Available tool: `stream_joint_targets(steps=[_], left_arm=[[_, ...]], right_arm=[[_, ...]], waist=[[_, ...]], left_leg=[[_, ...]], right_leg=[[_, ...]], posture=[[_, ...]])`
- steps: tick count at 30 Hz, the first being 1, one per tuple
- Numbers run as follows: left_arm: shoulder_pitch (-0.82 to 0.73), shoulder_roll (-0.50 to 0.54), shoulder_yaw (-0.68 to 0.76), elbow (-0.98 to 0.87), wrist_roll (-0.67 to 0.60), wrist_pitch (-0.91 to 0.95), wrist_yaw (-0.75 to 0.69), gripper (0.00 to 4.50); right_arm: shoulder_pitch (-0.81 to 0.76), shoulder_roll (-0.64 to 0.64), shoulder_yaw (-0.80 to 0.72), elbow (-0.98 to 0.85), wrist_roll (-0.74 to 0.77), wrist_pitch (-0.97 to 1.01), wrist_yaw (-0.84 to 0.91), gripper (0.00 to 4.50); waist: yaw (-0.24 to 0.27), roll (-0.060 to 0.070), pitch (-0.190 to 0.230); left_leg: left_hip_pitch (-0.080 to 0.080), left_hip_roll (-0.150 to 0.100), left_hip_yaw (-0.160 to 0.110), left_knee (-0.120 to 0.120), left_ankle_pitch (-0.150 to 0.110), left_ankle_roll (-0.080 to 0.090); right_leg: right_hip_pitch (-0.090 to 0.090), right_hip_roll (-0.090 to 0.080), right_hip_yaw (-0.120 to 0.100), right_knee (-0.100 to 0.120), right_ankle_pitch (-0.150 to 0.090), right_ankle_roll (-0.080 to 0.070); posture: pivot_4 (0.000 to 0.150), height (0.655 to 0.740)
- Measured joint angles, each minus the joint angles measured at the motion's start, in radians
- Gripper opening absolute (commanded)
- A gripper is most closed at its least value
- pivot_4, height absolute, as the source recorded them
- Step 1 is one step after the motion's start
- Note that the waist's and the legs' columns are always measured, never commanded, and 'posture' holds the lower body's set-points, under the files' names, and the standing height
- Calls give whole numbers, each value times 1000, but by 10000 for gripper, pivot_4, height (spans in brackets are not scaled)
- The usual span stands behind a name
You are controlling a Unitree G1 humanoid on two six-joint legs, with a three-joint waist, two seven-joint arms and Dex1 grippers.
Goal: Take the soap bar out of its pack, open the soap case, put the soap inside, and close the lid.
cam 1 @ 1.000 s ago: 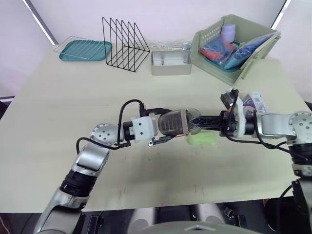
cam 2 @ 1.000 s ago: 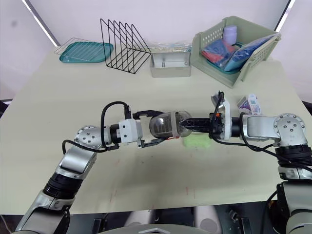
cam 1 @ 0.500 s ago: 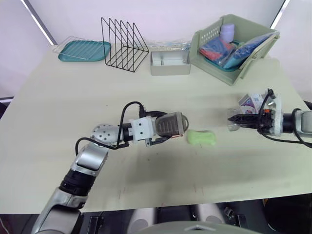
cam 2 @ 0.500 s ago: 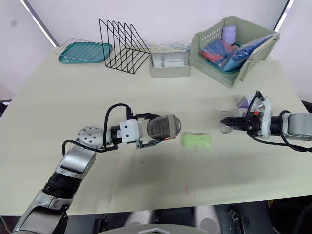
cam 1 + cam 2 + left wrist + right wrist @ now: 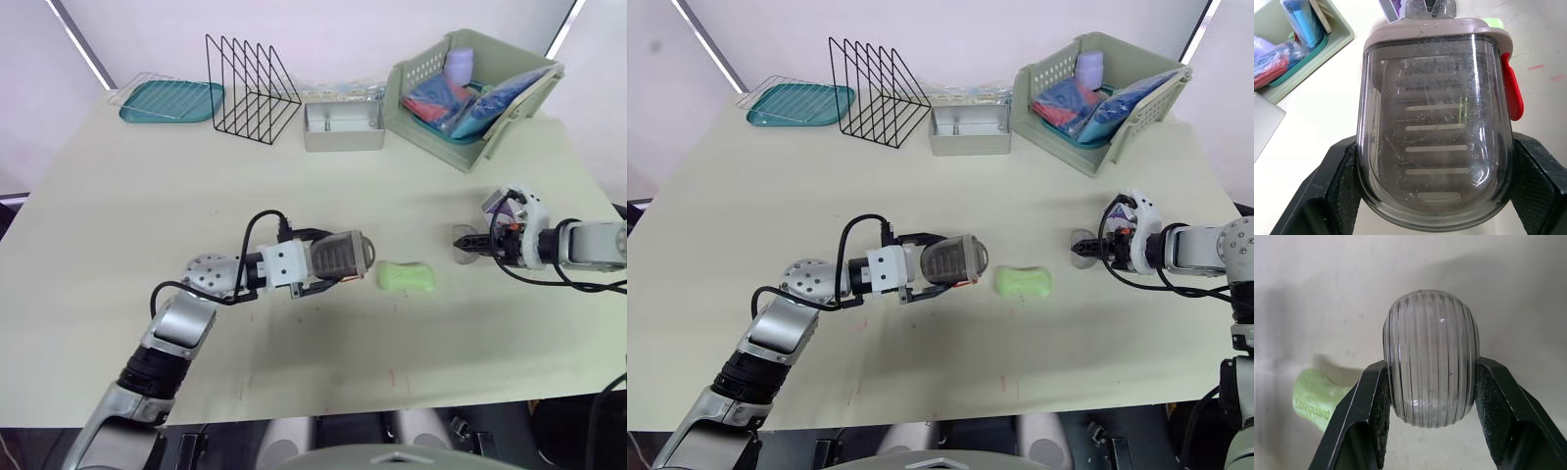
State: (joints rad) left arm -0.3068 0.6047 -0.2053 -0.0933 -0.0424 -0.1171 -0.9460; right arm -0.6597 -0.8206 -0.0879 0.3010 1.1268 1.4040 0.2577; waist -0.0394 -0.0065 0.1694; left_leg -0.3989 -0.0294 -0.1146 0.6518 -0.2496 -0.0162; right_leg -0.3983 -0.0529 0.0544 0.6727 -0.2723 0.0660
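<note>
Green soap bar (image 5: 407, 277) lies on the counter (image 5: 147, 196) between my left jaws, clamped on the soap case (image 5: 1435, 122), and right jaws, clamped on the lid (image 5: 1431, 357).

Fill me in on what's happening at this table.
The left gripper holds the clear plastic soap case base, and the right gripper holds its ribbed clear lid apart from it. The unwrapped green soap bar lies on the pale table between them, not yet in the base.
</note>
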Motion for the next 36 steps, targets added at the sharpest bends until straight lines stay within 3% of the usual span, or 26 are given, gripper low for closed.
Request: stream_joint_targets(steps=[2, 3, 6, 12, 17, 23, 24, 27, 36], left_arm=[[0, 0, 0, -1, 0, 1, 5, 34745], [0, 0, 0, -1, 0, 1, 5, 34745], [0, 0, 0, -1, 0, 1, 7, 34745], [-8, 1, 0, 2, 1, 1, 7, 34745], [-25, 5, 1, 29, 2, -2, 7, 34745], [-41, 13, 1, 49, 2, -10, 4, 34745], [-49, 16, -1, 64, 2, -14, 2, 34745], [-60, 18, 0, 95, 2, -20, -7, 34745], [-100, 32, -3, 130, -4, 33, -71, 34745]], right_arm=[[-9, 21, -22, 0, -30, 23, 7, 28822], [-10, 23, -25, 0, -31, 26, 7, 31203], [-15, 45, -53, -8, -51, 61, 25, 44232], [-17, 65, -111, -29, -91, 111, 41, 44746], [65, 9, -142, -209, -101, 29, 201, 44746], [346, -83, -100, -393, -290, -466, 629, 44746], [446, -88, -83, -412, -374, -664, 774, 44746], [606, 26, -75, -409, -490, -1072, 996, 44746], [705, 211, -61, -284, -624, -1588, 1147, 44746]], waist=[[-3, 0, 0], [-3, 0, 0], [-2, 0, 0], [1, 0, 0], [4, 0, 0], [7, 0, 0], [4, 0, 0], [-2, 0, 0], [4, -1, 0]], left_leg=[[0, 0, 0, -1, 0, 0], [0, 0, 0, -1, 0, 0], [0, 0, 0, -1, 0, 0], [0, 0, 0, -1, 0, 0], [0, 0, -1, -1, 0, 0], [0, 0, -1, 0, 0, 0], [0, 0, -1, 0, 0, 0], [2, 0, 0, 0, 0, 0], [3, 0, -1, 0, 0, 0]], right_leg=[[0, 0, 0, 0, 0, 0], [0, 0, 0, 0, 0, 0], [0, 0, 0, 0, 0, 0], [0, 0, 0, 0, 0, 0], [0, 0, -1, 0, 0, 0], [0, 0, -2, -1, 0, 0], [1, 0, -2, -1, 0, 1], [1, 0, -1, 0, 0, 1], [2, 0, -1, 0, 0, 0]], posture=[[1500, 7400], [1500, 7400], [1500, 7400], [1500, 7400], [1500, 7400], [1500, 7400], [1500, 7400], [1500, 7400], [1500, 7400]])
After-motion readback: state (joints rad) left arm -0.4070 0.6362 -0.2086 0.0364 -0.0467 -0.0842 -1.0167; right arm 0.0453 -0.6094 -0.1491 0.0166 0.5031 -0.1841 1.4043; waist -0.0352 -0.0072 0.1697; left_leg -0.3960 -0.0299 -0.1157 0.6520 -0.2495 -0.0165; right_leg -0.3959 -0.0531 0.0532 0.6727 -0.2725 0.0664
